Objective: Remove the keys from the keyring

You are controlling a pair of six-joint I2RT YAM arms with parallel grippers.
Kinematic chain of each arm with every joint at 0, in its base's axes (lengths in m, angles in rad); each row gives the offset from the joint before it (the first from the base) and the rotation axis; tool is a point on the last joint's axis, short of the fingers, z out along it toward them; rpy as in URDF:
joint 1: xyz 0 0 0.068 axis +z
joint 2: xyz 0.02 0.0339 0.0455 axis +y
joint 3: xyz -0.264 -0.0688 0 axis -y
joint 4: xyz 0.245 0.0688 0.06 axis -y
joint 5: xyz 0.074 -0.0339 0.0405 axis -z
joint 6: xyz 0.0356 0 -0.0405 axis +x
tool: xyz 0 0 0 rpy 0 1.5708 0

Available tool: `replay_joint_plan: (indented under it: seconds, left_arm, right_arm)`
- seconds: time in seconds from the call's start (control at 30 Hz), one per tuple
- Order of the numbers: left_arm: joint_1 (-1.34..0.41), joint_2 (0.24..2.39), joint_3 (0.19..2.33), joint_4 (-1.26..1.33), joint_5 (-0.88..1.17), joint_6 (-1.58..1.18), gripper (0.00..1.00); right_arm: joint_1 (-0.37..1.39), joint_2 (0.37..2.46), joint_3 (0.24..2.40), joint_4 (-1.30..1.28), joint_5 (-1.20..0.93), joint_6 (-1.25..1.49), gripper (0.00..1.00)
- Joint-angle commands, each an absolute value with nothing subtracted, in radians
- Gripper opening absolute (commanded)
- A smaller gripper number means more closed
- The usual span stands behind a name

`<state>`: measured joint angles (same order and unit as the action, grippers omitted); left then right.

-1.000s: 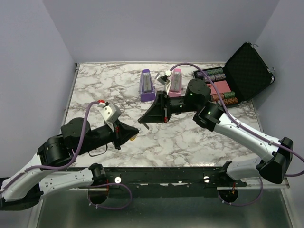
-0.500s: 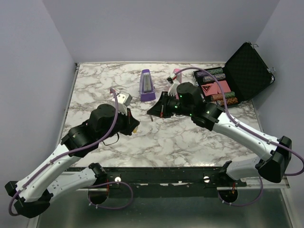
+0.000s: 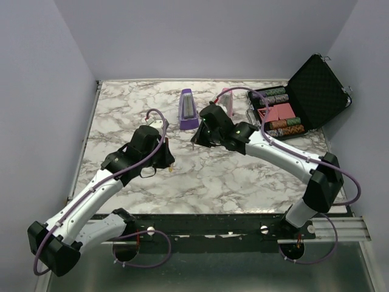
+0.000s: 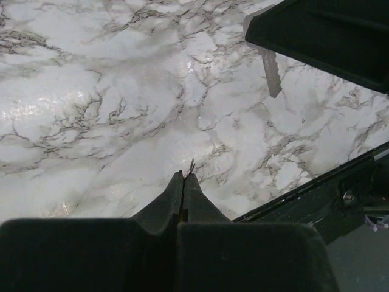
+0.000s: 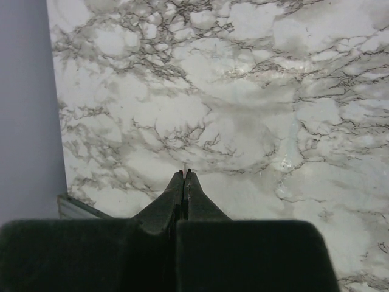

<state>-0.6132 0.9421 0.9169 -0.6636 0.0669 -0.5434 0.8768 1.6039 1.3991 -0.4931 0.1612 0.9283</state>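
Left gripper [image 4: 184,177] clenches a sliver, seemingly a yellow key; right gripper [image 5: 184,175] clenches a key [image 4: 271,76]; lower both and let go.

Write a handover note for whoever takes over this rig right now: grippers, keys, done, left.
Left gripper: fingers shut on a thin metal sliver, a yellow bit at its tips.
Right gripper: fingers shut on a silver key over the marble table.
They are apart with nothing seen joining them, so that key seems off the ring.
Left: ring and other keys too small to see; check.
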Motion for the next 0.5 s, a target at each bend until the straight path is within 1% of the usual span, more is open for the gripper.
replay_joint_plan:
  seconds: [0.0,0.13,0.33,0.47]
  left_arm:
    - [-0.568,0.971,0.888,-0.603,0.124,-0.555,0.0]
    - [-0.517,1.014,0.862,-0.592,0.149,-0.526,0.0]
    - [-0.46,1.038,0.828,-0.571,0.178,-0.489,0.0]
    - [-0.437,1.063,0.822,-0.572,0.176,-0.48,0.0]
  right_arm:
    - [0.877,1.713,1.425,-0.445,0.172,0.971,0.01]
    - [0.877,1.813,1.469,-0.423,0.163,0.914,0.01]
    - [0.864,1.861,1.47,-0.388,0.169,0.902,0.01]
    - [0.854,1.917,1.519,-0.429,0.149,0.899,0.01]
